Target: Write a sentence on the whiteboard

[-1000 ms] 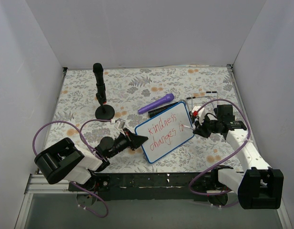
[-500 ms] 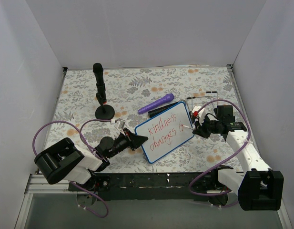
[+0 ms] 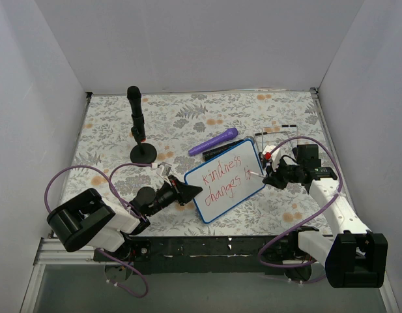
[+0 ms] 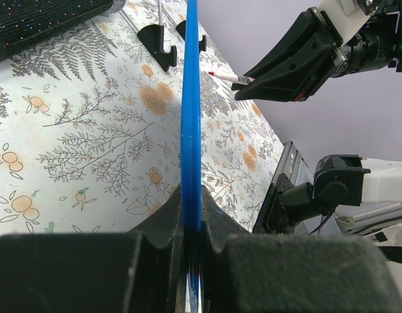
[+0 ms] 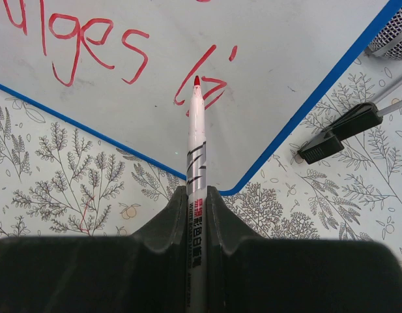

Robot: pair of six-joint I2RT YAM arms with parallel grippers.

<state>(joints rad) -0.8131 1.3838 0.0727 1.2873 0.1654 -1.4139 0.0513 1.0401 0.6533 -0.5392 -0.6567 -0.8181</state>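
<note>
Whiteboard pinned, last word half written.
On the desk (image 3: 109,124), the whiteboard (image 3: 225,179) sat front-centre, its left edge clamped in the left end effector (image 3: 187,191). The right end effector (image 3: 269,175) was closed on a red marker (image 5: 195,130), tip at the sentence (image 5: 90,52). If the left grip slipped, the board could shift and skew the strokes.

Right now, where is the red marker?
Right wrist view: the right claw holds the red marker, its tip over the whiteboard, beside the last strokes.
</note>
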